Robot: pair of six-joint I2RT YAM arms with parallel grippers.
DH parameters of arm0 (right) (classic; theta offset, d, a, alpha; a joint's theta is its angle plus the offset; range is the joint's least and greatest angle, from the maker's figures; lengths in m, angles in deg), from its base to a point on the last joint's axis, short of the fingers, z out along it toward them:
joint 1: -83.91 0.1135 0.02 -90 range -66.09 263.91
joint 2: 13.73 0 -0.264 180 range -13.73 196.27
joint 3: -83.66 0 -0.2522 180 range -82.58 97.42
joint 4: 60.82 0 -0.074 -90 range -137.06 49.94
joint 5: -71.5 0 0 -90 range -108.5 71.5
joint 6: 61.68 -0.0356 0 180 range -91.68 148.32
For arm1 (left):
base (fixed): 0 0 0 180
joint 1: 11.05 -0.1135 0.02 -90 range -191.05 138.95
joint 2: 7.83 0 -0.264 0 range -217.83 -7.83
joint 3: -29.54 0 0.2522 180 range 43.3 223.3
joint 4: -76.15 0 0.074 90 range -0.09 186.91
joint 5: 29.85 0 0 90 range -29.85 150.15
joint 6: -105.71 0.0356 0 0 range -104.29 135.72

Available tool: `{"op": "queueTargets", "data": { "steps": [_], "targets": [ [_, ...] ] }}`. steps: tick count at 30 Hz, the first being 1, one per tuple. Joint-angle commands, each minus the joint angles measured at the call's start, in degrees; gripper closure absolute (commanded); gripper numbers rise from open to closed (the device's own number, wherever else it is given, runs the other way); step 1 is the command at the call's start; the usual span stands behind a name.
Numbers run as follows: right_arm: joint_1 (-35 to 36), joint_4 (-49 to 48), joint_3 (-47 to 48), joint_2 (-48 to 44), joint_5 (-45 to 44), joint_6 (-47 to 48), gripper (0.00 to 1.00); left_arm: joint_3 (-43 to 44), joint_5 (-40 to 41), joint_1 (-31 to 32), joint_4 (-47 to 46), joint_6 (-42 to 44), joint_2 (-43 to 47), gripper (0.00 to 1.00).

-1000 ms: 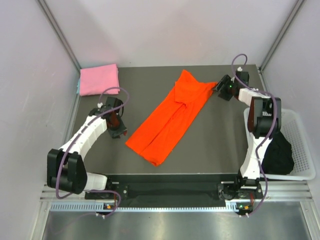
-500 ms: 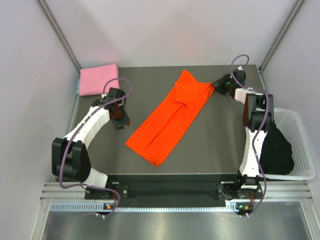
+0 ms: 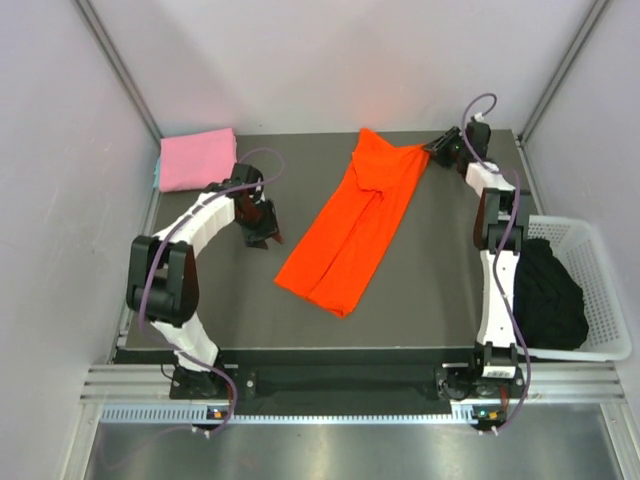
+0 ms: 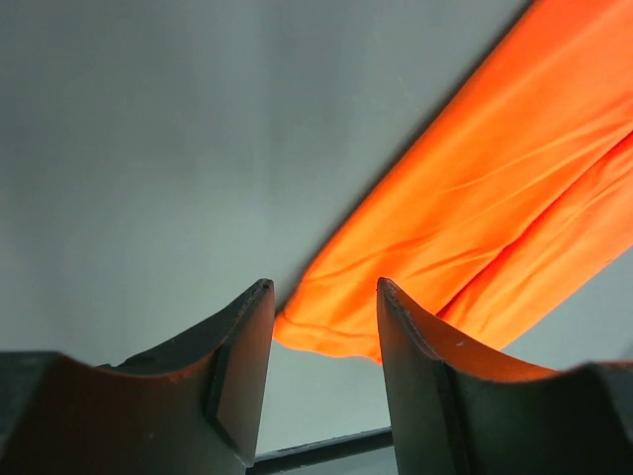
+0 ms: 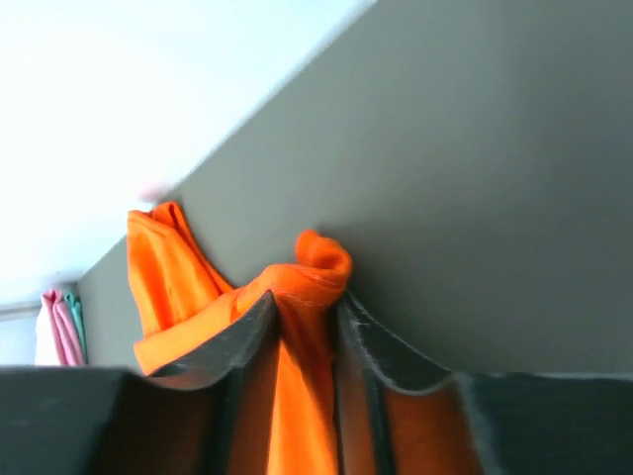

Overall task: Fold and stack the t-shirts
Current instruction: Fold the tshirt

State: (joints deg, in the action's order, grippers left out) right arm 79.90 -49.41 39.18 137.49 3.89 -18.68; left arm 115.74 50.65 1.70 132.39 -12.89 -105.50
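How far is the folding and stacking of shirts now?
Done: the light pink cloth t-shirt lies folded at the far left corner. In hand: the right gripper pinches a far corner of the bright orange-red cloth t-shirt; the left gripper hangs open near its other end. Left: fold it and stack both.

Dark table (image 3: pixel 440 290): orange-red t-shirt (image 3: pixel 350 235) diagonal at centre; folded pink t-shirt (image 3: pixel 197 160) far-left corner.
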Motion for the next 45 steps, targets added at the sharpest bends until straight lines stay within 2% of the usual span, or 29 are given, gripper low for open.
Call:
{"op": "queueTargets", "data": {
  "steps": [1, 2, 6, 9, 14, 18, 21, 22, 23, 28, 34, 36, 38, 40, 43, 45],
  "targets": [
    [-2.31, 5.33, 6.22, 0.14, 0.72, 2.62, 0.66, 1.82, -5.35, 0.08, -0.03, 4.34, -3.58, 0.49],
    [-2.75, 5.51, 3.26, -1.17, 0.55, 2.79, 0.56, 1.47, -6.05, 0.08, -0.20, 5.13, -4.54, 0.49],
    [-3.28, 6.48, -9.58, -13.62, -1.38, 4.19, 0.47, 0.86, -5.71, 1.13, 0.85, 6.27, -5.87, 0.49],
    [-3.20, 10.16, -19.42, -22.41, -2.62, 3.68, 0.44, 0.16, -5.62, 2.01, 1.99, 7.42, -7.36, 0.50],
    [-1.62, 14.38, -39.26, -35.97, -0.95, 2.53, 0.46, -5.19, -7.20, 2.28, -0.46, 5.67, -7.19, 0.57],
    [2.68, 17.03, -54.13, -51.06, -2.52, 4.55, 0.45, -9.24, -7.65, 3.41, -1.96, 4.43, -5.35, 0.78],
    [10.06, 18.52, -65.21, -60.03, -5.77, 3.69, 0.44, -11.27, -5.63, 4.03, -2.31, 3.99, -3.67, 0.91],
    [11.64, 16.78, -68.55, -62.34, -5.96, 2.54, 0.44, -11.88, -5.45, 4.03, -2.40, 3.90, -3.32, 0.99],
    [15.40, 16.24, -74.15, -64.53, -7.35, 1.05, 0.45, -11.98, -5.18, 4.03, -2.49, 3.82, -2.71, 1.00],
    [31.21, 15.88, -82.72, -76.14, -12.72, -9.32, 0.45, -12.07, -2.03, 4.12, -1.09, 4.17, -0.33, 1.00],
    [46.08, 16.68, -88.79, -83.89, -22.13, -25.48, 0.43, -12.76, -1.05, 4.21, -0.20, 4.52, 1.43, 0.92],
    [49.35, 14.75, -90.37, -84.16, -26.67, -31.18, 0.43, -13.20, -2.10, 4.21, -0.90, 4.52, 1.08, 0.91],
    [52.86, 13.78, -90.03, -83.11, -27.66, -33.67, 0.43, -13.56, -2.89, 4.21, -1.43, 4.52, 0.29, 0.89],
    [55.93, 13.86, -88.98, -79.95, -28.54, -37.27, 0.43, -13.38, -2.98, 4.21, -1.17, 4.69, -0.24, 0.78],
    [58.50, 14.39, -86.69, -74.94, -27.75, -42.28, 0.43, -13.03, -1.49, 4.21, -0.56, 4.87, 0.20, 0.67],
    [60.87, 15.70, -84.67, -72.48, -29.50, -45.18, 0.43, -12.86, 0.43, 4.21, -0.21, 4.87, 1.42, 0.63]
  ]
}}
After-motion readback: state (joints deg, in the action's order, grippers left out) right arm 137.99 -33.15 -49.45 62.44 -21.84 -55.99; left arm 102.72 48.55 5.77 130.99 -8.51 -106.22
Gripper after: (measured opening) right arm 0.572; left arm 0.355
